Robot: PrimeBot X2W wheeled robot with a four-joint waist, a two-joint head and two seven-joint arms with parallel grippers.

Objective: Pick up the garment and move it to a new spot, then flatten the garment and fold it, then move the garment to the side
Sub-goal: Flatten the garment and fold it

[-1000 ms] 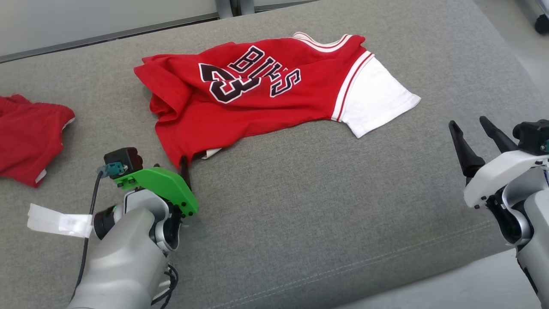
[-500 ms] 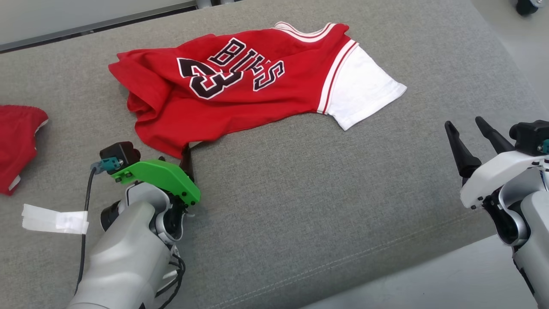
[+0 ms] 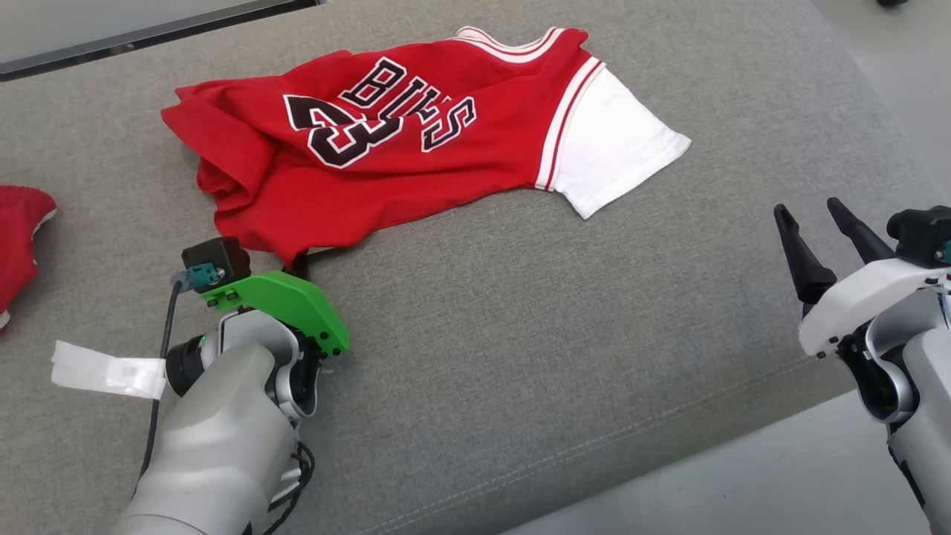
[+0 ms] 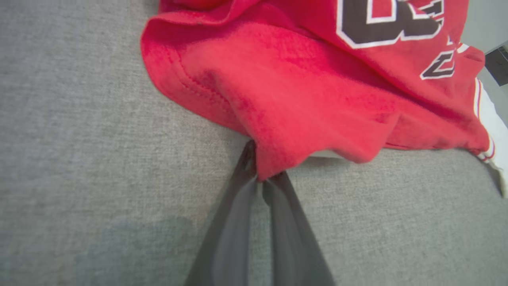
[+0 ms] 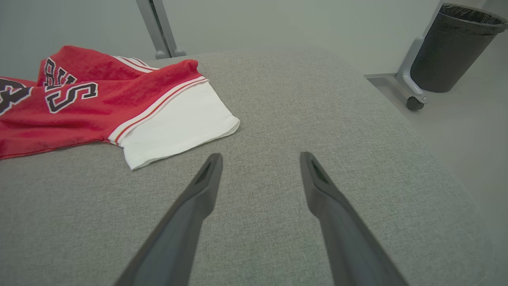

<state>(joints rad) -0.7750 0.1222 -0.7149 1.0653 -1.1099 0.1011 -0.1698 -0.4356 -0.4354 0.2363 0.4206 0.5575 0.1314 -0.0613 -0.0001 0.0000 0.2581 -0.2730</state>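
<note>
The garment (image 3: 416, 141) is a red jersey with black lettering, the number 23 and a white sleeve. It lies crumpled on the grey cushion (image 3: 557, 357), toward the back. My left gripper (image 3: 299, 261) is at its near-left corner. In the left wrist view my left gripper (image 4: 260, 178) is shut on that red hem corner of the garment (image 4: 317, 103). My right gripper (image 3: 808, 208) hovers open at the cushion's right side, well clear of the white sleeve. The right wrist view shows my right gripper (image 5: 260, 155) with nothing between its fingers, and the garment (image 5: 79, 107) lies to the left.
A second red cloth (image 3: 18, 238) lies at the far left edge. A white tape strip (image 3: 108, 370) hangs from my left arm's cable. The cushion's front-right edge drops to pale floor (image 3: 743, 475). A dark bin (image 5: 452, 47) stands on the floor beyond the right side.
My left gripper has shut on the garment's near corner. The head camera has shifted, so the whole picture has slid left and up. The right gripper stays open.
</note>
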